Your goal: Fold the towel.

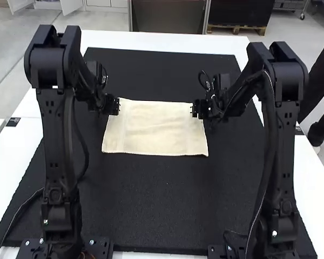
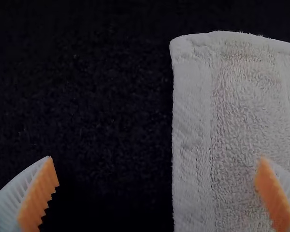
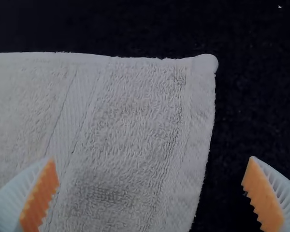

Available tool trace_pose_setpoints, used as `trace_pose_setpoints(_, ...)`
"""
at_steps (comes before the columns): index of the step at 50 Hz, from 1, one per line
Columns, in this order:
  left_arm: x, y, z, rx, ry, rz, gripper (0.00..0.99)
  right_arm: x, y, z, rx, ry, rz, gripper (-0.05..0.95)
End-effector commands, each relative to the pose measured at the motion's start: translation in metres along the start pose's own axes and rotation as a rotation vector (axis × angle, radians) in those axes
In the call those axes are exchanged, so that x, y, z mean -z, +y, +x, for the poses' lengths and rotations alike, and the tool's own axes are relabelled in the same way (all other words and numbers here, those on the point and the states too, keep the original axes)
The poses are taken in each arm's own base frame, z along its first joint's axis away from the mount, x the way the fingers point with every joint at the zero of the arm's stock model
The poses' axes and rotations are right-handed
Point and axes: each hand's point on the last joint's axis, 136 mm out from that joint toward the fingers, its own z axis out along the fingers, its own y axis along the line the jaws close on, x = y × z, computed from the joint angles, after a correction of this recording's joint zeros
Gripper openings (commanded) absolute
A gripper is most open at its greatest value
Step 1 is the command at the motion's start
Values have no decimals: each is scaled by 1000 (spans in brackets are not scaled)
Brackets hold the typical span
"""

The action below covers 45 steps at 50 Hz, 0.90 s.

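- Jaws were spread wide on both the left gripper and the right gripper; nothing was gripped.
- The towel was laid flat on the black mat, its far corners near the grippers.
- No raised edge was seen; whether layers were doubled could not be told, so folding was judged unfinished.

Nubby, matt cloth towel.

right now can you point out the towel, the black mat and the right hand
Towel [image 1: 156,128]: high view, on the middle of its upper surface.
Black mat [image 1: 162,202]: high view, on a bare stretch nearer the camera than the towel.
Right hand [image 3: 151,157]: right wrist view, midway between its open fingertips.
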Motion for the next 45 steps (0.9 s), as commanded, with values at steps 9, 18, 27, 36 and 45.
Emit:
trace_pose_setpoints(9, -9, -3, -17, -17, -44, 9, 956, -20, -1, 7, -11, 13, -23, 905)
trace_pose_setpoints(18, -13, -3, -11, -18, -25, 11, 956, -23, 1, 11, -32, 27, -39, 900)
trace_pose_setpoints(27, -14, -3, -8, -22, -19, 13, 930, -26, 5, 23, -41, 72, -62, 821)
trace_pose_setpoints(36, -17, -2, 0, -9, -2, 16, 805, -26, 9, 28, -42, 90, -87, 710)
trace_pose_setpoints(45, -20, -3, 9, -3, 21, 22, 782, -26, 14, 33, -38, 112, -114, 710)
